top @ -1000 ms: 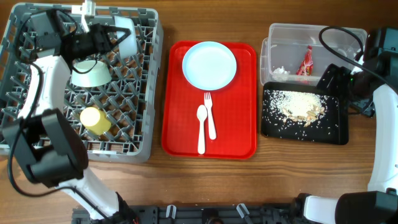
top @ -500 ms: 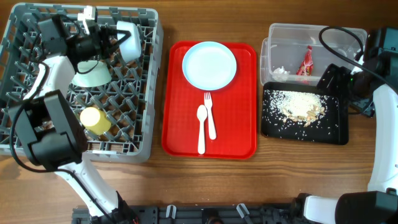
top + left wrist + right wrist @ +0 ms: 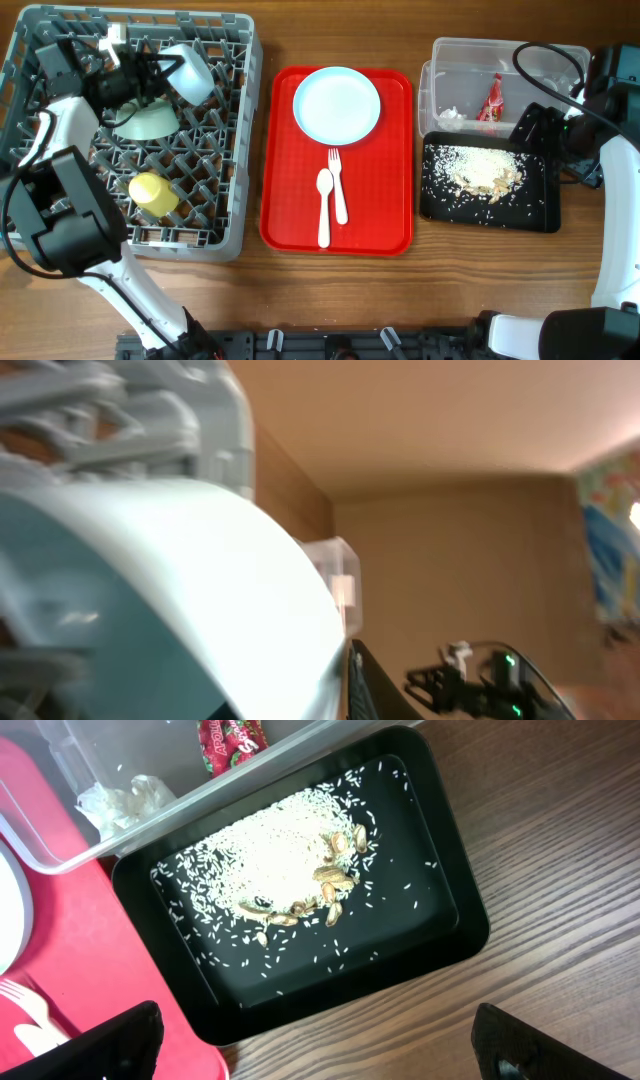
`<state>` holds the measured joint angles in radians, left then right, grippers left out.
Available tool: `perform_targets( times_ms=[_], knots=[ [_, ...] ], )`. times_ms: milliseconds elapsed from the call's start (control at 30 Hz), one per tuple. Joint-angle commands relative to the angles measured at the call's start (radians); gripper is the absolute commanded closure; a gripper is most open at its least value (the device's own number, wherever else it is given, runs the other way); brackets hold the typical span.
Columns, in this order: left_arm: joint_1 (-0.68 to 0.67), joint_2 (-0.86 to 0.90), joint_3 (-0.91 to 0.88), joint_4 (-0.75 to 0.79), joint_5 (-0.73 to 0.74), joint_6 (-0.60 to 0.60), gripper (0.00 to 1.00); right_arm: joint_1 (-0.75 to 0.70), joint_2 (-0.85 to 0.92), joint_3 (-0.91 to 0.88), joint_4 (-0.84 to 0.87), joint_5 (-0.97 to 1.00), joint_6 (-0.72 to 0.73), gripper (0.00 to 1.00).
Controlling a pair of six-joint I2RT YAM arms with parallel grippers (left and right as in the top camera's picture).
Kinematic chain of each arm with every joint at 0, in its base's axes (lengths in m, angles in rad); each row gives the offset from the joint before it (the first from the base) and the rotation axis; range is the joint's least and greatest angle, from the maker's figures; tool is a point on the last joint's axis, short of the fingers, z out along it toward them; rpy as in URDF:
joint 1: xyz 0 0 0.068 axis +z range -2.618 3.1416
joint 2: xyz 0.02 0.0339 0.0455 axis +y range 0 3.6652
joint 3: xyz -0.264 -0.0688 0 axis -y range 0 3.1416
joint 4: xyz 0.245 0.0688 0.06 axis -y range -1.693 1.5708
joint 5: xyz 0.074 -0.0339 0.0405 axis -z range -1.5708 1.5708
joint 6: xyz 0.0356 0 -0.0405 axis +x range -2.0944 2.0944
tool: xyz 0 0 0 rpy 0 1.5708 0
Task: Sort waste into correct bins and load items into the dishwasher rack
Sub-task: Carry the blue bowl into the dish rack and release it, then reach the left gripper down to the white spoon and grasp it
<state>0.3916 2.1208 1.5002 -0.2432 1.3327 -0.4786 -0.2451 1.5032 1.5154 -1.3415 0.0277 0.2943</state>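
Now, at the far-left corner of the table, the left gripper [image 3: 150,72] is opening to let go of the rim of the light blue bowl [image 3: 192,72]. The bowl is tipped on its side among the pegs of the dishwasher rack [image 3: 205,160]. The left wrist view shows the bowl's smooth pale wall, blurred, so the grip is read from overhead alone.

The pale green bowl [image 3: 150,120] and the yellow cup [image 3: 152,192] already sit among the pegs.

The blue bowl looks to be light, stiff plastic with a glossy skin. A pinch at the rim suits it, though it may well swivel or slip between the fingers when lowered.

At the table's centre the red tray [image 3: 285,150] carries the white plate [image 3: 337,103], the fork [image 3: 337,185] and the spoon [image 3: 324,205].
- **Plate:** it lies flat and thin, so its raised edge is probably the only place to take hold.
- **Fork and spoon:** they touch side by side and are light and narrow, so each is best pinched across the handle.

Along the right edge, the right gripper [image 3: 315,1020] hangs with its fingers wide apart, holding nothing, above the black tray [image 3: 430,205] of rice crumbs [image 3: 485,170]. The clear tub [image 3: 460,50] at the far-right corner holds the red wrapper [image 3: 493,97] and the white scrap [image 3: 452,117].
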Motion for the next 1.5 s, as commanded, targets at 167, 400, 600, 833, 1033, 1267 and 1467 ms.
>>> perform_targets(
  times_ms=[167, 400, 600, 833, 1033, 1267, 1467],
  knots=[
    [0.053, 0.019, 0.0, -0.005, -0.066, 0.003, 0.28, -0.001, -0.021, 0.014, 0.004, -0.002, -0.006, 0.0],
    [0.061, -0.027, 0.0, -0.003, -0.044, 0.003, 0.02, -0.001, -0.021, 0.014, 0.004, -0.002, -0.006, 0.0],
    [0.061, -0.162, 0.0, -0.014, -0.146, 0.003, 0.0, -0.001, -0.021, 0.014, 0.003, -0.002, -0.006, 0.0],
    [0.006, -0.346, 0.0, -0.213, -0.419, 0.095, 0.0, -0.001, -0.021, 0.014, 0.003, -0.003, -0.006, 0.0],
    [-0.161, -0.479, 0.0, -0.459, -0.703, 0.14, 0.0, -0.001, -0.021, 0.014, 0.004, -0.01, -0.007, 0.0],
    [-0.471, -0.497, 0.0, -0.681, -0.886, 0.134, 0.0, -0.001, -0.021, 0.014, 0.002, -0.01, -0.007, 0.0],
    [-0.735, -0.464, -0.016, -0.753, -1.11, 0.099, 0.0, -0.001, -0.021, 0.014, 0.005, -0.01, -0.006, 0.0]
  ],
)
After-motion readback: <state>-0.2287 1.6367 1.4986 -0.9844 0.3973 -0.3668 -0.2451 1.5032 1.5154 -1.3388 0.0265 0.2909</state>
